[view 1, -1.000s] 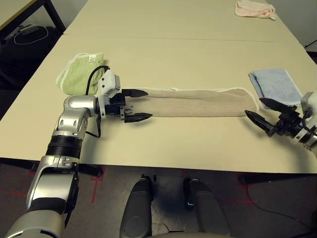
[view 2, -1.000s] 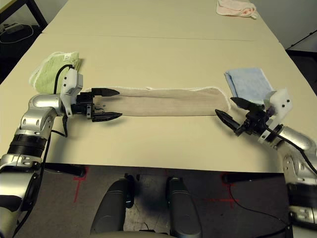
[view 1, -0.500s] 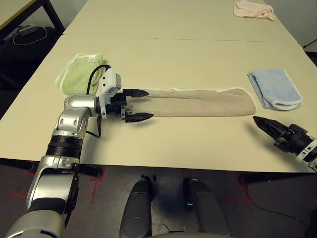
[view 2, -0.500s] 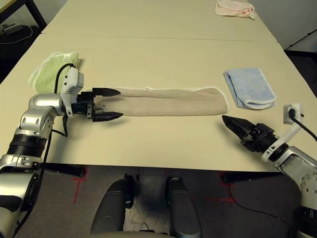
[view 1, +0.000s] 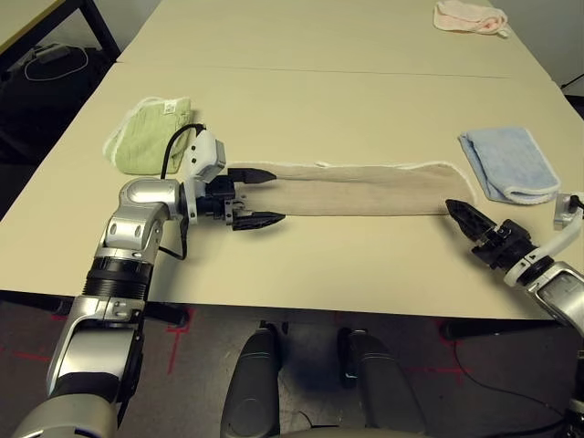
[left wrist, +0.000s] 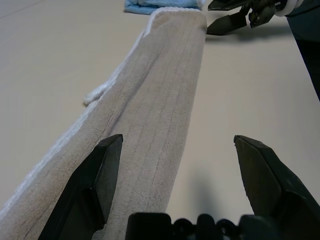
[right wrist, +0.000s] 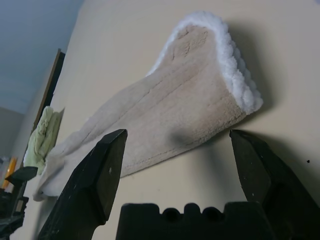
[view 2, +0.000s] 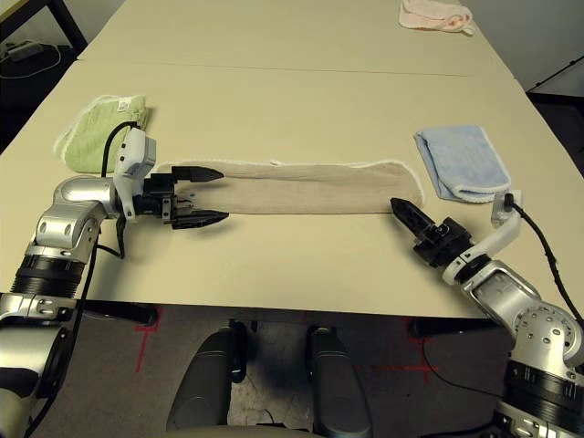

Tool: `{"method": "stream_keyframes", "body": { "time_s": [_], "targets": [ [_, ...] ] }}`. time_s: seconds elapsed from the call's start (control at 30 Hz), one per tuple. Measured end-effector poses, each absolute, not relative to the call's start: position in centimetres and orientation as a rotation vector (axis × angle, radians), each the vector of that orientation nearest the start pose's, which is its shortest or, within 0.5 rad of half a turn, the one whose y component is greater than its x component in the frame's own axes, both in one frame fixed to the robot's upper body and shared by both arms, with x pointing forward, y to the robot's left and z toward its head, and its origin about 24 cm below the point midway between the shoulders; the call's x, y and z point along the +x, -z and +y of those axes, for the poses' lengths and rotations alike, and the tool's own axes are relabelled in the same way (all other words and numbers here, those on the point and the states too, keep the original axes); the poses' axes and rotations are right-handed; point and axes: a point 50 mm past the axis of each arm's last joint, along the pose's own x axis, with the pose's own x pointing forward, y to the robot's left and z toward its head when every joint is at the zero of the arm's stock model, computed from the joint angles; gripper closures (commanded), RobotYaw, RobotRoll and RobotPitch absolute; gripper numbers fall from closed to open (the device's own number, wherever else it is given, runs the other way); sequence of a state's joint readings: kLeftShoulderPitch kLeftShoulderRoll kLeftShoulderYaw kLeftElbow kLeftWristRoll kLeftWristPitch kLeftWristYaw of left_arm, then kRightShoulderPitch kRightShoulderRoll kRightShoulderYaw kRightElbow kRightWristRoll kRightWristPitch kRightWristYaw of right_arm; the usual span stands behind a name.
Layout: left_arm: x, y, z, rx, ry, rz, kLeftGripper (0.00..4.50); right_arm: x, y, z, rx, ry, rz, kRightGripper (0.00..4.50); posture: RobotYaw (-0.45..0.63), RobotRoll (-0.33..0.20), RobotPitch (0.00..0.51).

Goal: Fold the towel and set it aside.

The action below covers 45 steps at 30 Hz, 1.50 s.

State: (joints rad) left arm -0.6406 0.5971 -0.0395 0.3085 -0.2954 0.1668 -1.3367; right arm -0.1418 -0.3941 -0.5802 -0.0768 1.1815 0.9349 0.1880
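Step in hand: folding, part-way by the look of it — the beige towel [view 1: 365, 193] lies as a long narrow strip, with the fold that shortens it apparently still to do
Towel's place: flat on the table [view 1: 301, 265], between the two grippers, its length running from one to the other; white edging along the side away from the robot and round the end by the right gripper
Left gripper [view 1: 258, 199]: spread wide, at the towel's left end, one finger over the cloth and the other beside its near edge; nothing gripped
Right gripper [right wrist: 181, 134]: also wide, just by the towel's right end near the close corner; nothing gripped
Next move: probably take the right end of the strip, close on it, and carry it over toward the left; setting aside comes after
Risk: a shallow bite might catch only the top layer and let the strip open out
Green towel [view 1: 151, 137]: folded, on the left, behind the left gripper
Blue towel [view 1: 509, 164]: folded, beyond the right gripper, near the strip's right end
Pink towel [view 1: 470, 17]: far right of the surface
Surface: pale tabletop, a thin seam crossing it beyond the towels
Room: grey floor with red tape marks [view 1: 180, 339]; dark bag [view 1: 57, 78] and white cable at far left — another table's edge above them
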Motion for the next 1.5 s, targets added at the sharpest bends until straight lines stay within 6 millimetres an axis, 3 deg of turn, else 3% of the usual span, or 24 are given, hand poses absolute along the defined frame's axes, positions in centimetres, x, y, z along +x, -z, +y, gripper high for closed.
{"method": "stream_keyframes", "body": {
  "time_s": [0.53, 1.4, 1.5],
  "targets": [
    [31.7, -16.3, 19.3, 0.351, 1.277, 0.051, 0.0, 23.7, -10.4, -27.0, 0.984, -0.222, 0.21, 0.03, 0.0, 0.0, 0.194],
    [31.5, -16.6, 19.3, 0.356, 1.28, 0.044, 0.0, 26.1, -10.7, -26.2, 1.028, -0.148, 0.119, 0.03, -0.01, 0.0, 0.19],
    [31.5, -16.6, 19.3, 0.356, 1.28, 0.045, 0.0, 26.2, -10.6, -26.2, 1.033, -0.138, 0.115, 0.6, -0.01, 0.0, 0.19]
  ]
}}
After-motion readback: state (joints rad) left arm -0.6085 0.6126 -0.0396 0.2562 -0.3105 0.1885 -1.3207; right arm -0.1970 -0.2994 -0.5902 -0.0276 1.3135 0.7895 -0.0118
